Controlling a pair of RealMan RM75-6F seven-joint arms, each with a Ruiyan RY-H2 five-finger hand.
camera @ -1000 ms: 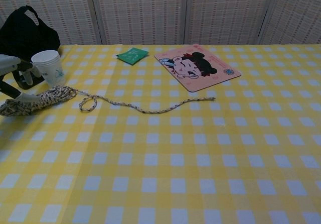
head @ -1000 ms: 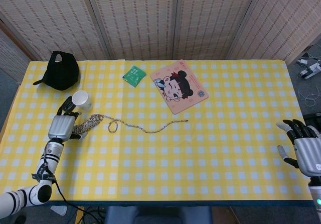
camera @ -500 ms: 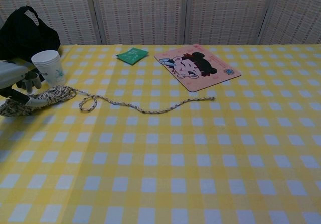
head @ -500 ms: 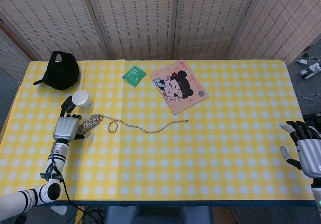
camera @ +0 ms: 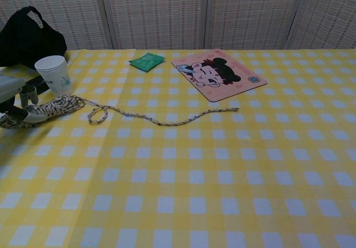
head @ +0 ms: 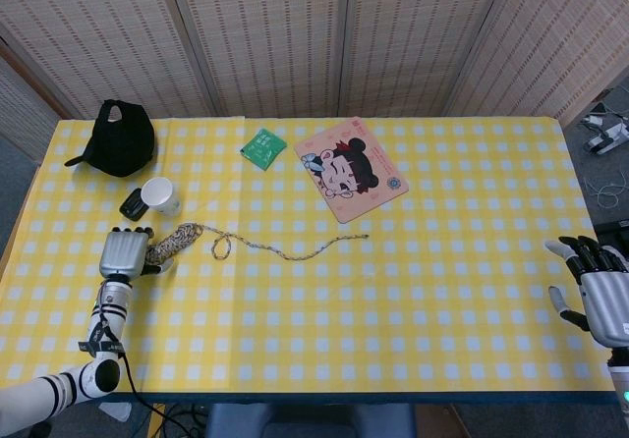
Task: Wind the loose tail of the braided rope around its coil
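Rope coil (head: 169,242) lies at nine o'clock on the surface (head: 442,291), left hand (head: 122,253) touching it, grip unclear. Tail (head: 295,251) trails toward three o'clock, unwound. Right hand (head: 601,286), fingers spread, must fetch it.

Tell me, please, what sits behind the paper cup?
A small dark object lies just left of the cup; what it is cannot be told. Farther back sits the black cap.

Matt checked cloth over the worktop (head: 413,291). Rough braided rope (head: 285,251), white paper cup (head: 161,196), soft black fabric cap (head: 121,137). Smooth printed mat (head: 350,168).
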